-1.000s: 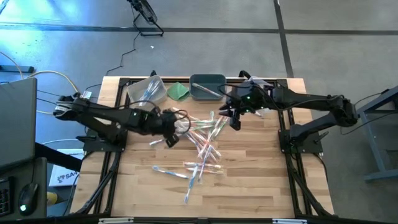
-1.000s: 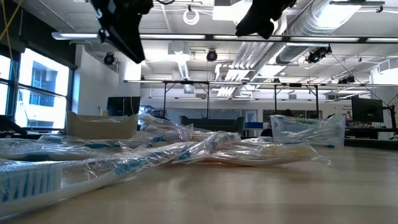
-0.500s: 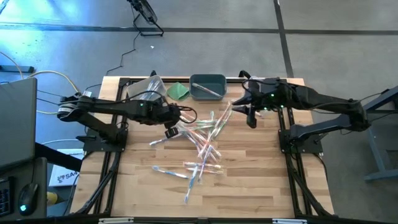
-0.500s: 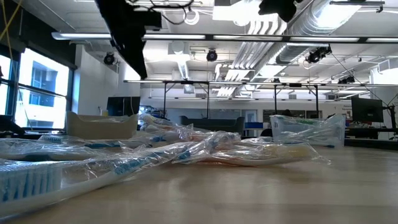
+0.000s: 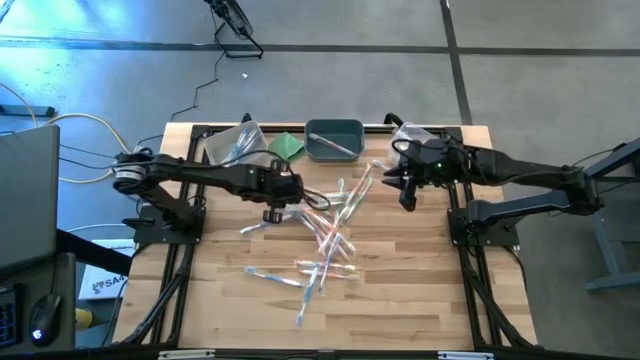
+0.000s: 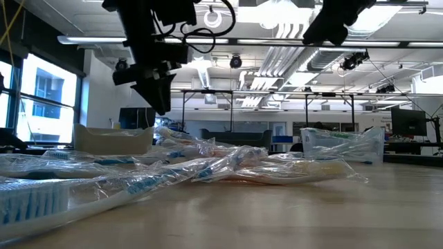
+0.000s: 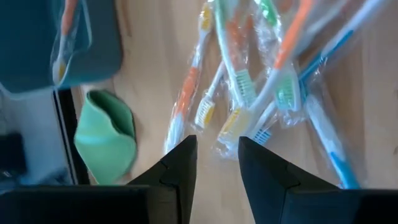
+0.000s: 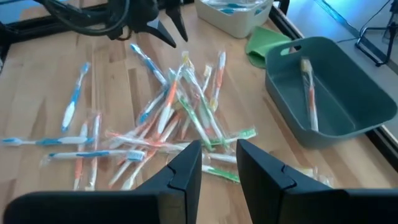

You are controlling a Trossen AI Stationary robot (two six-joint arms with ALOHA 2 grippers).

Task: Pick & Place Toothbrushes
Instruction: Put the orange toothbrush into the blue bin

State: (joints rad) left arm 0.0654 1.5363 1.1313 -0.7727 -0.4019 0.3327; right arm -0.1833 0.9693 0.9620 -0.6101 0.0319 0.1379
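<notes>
no legible text, label, brand, number or sign in any view, a white box (image 5: 103,284) on the floor left of the table carries dark print (too small and cut off to read), toothbrush wrappers (image 8: 163,124) show no readable marking

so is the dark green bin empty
No, the right wrist view shows one orange-handled toothbrush lying inside the dark green bin.

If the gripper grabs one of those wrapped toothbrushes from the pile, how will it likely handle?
The toothbrushes look thin and rigid, so probably light and stiff. Their clear crinkled wrappers may make them slippery between the fingers. They lie crossed over one another on the table, so lifting one could drag its neighbours along.
</notes>
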